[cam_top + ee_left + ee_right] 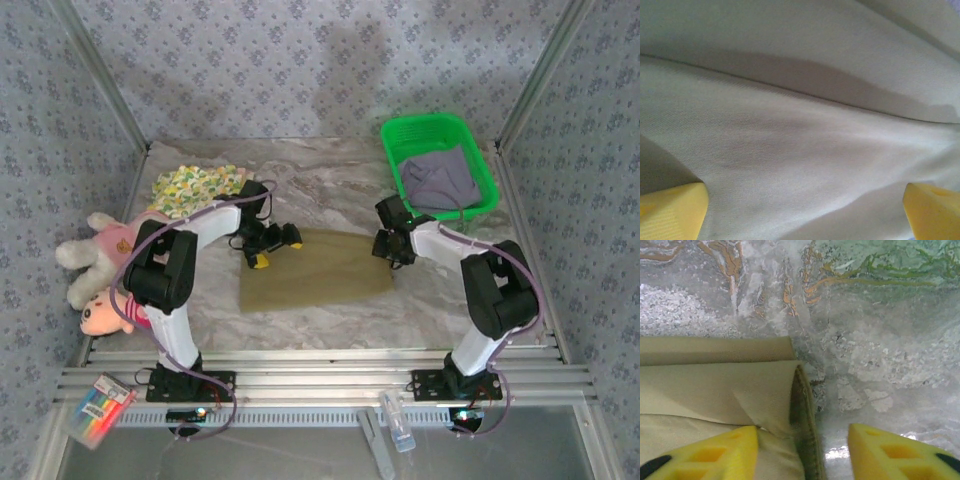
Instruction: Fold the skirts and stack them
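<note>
Marbled table (330, 165): olive-khaki skirt (320, 272) laid centre, judged partly folded. Left gripper (277, 250) spread wide over it, nothing held; right gripper (802, 450) parted astride fold edge, empty. Lavender skirt (440, 180), floral skirt (195, 187) unfolded; stack not begun.

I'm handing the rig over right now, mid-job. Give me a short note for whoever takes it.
Left gripper: open, low over the khaki skirt, at its left end.
Right gripper: open at its right edge, a folded hem loose between the fingers.
Floral skirt: bunched at back left. Lavender skirt: in the green basket.
Done: khaki spread out in the middle.
Left: finish its fold, fold the others, stack all.
</note>
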